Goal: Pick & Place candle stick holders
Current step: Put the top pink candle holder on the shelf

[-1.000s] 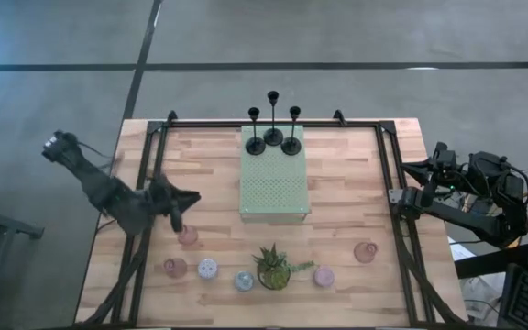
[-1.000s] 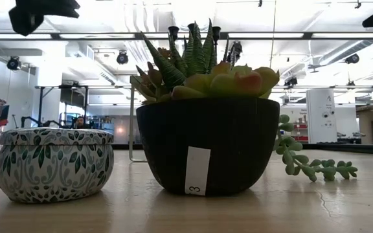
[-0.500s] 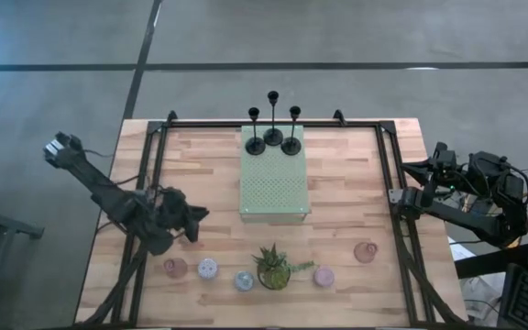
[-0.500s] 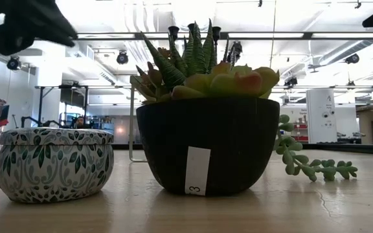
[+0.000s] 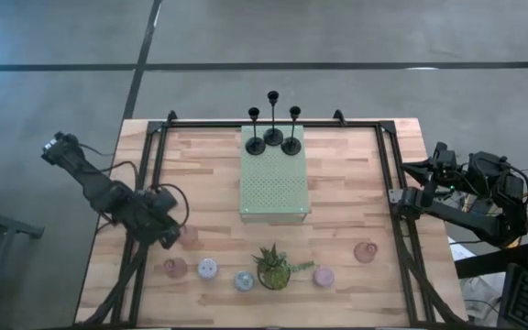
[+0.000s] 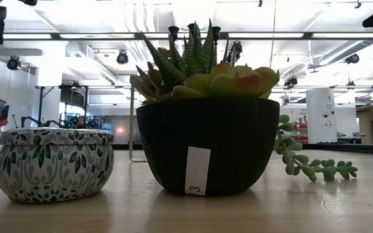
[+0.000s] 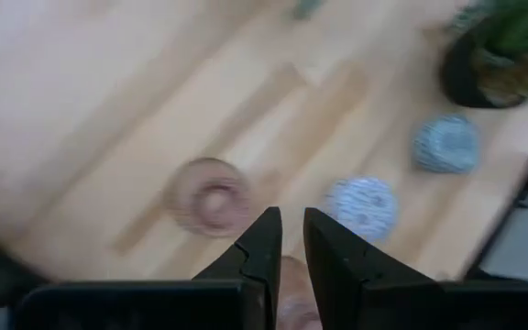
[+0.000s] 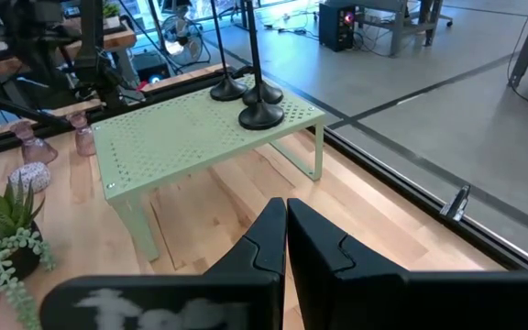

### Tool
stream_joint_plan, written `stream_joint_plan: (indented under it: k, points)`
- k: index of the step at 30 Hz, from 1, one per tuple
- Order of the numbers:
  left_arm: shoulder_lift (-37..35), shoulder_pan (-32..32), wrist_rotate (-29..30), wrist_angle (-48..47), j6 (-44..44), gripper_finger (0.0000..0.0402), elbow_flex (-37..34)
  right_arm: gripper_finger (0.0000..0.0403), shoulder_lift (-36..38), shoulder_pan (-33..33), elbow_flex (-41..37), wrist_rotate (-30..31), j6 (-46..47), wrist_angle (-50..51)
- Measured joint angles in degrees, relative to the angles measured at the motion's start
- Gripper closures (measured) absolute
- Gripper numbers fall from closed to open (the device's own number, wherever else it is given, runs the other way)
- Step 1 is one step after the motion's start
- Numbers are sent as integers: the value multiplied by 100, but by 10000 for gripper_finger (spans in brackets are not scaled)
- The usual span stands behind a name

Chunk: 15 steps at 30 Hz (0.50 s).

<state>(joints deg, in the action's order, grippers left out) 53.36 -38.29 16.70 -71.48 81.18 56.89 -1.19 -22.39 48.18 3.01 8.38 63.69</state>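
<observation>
Even, bright overhead light gives soft, faint shadows on the wooden surface (image 5: 337,183) in the high view. In the low view, ceiling lights blow out the upper frame, leaving the plant pot (image 6: 203,145) backlit and dark. The left wrist view is smeared by motion blur.

Bare wood beside the raised stand; plant (image 5: 274,267) amid front-row holders.

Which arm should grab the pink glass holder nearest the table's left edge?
Left. The left gripper hangs right beside that pink glass holder, fingers nearly shut and empty. The right gripper is parked shut at the table's right edge, across from the green raised stand.
</observation>
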Motion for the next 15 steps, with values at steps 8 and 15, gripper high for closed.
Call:
stream_joint_plan:
  k: [8,15]
  points:
    - [346,400,-386,-116,-15,349,8,394,0,-2,0,0,0,-1]
    - [834,657,-1036,-73,-225,348,5,394,0,0,0,0,0,-1]
